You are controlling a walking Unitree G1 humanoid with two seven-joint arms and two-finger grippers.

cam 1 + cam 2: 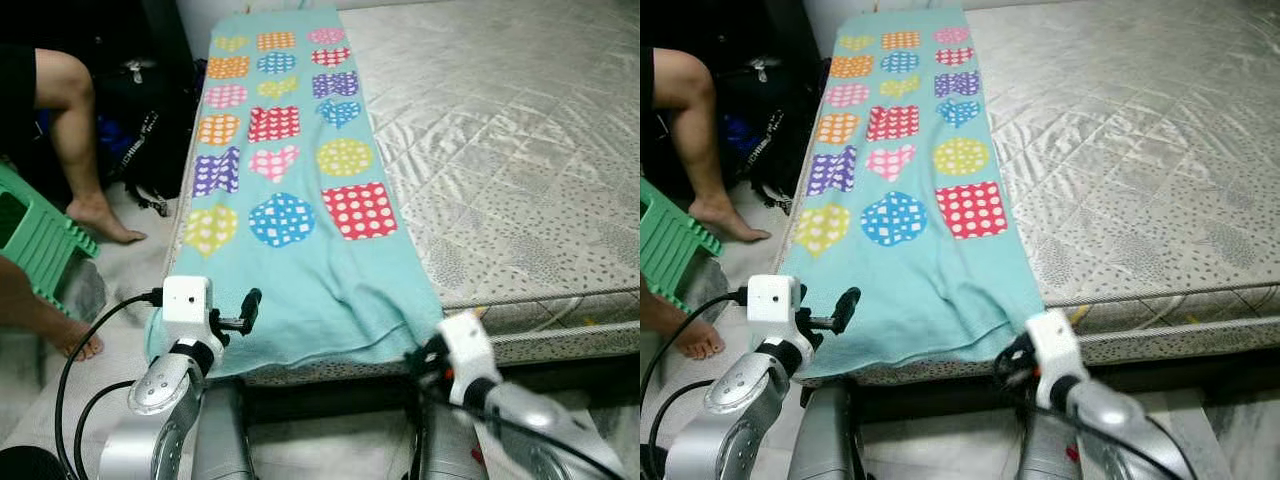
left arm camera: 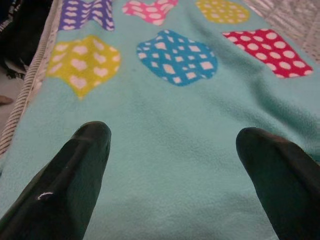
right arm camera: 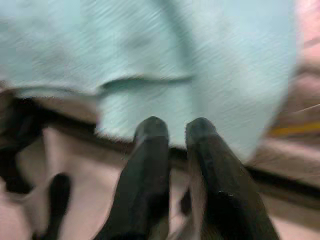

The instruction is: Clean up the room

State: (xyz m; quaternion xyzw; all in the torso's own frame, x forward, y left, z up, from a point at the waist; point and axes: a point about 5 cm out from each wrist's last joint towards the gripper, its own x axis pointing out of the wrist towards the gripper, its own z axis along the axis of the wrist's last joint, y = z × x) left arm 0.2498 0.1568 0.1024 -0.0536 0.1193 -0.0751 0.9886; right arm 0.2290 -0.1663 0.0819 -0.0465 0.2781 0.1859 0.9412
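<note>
Lying along the left strip of the mattress [image 1: 520, 150], the turquoise blanket [image 1: 300, 270] with coloured dotted shapes ran from twelve o'clock down to the near edge at six. The left gripper [image 2: 172, 150] hovered over its near end, fingers spread wide. The right gripper [image 3: 175, 132], fingers nearly together and empty, hung just below the blanket's overhanging corner. A person's legs [image 1: 75, 150] and a green stool [image 1: 35, 235] stood at nine o'clock.

No readable text or labels; the black bag [image 1: 150, 140] perhaps bears lettering, too blurred.
</note>
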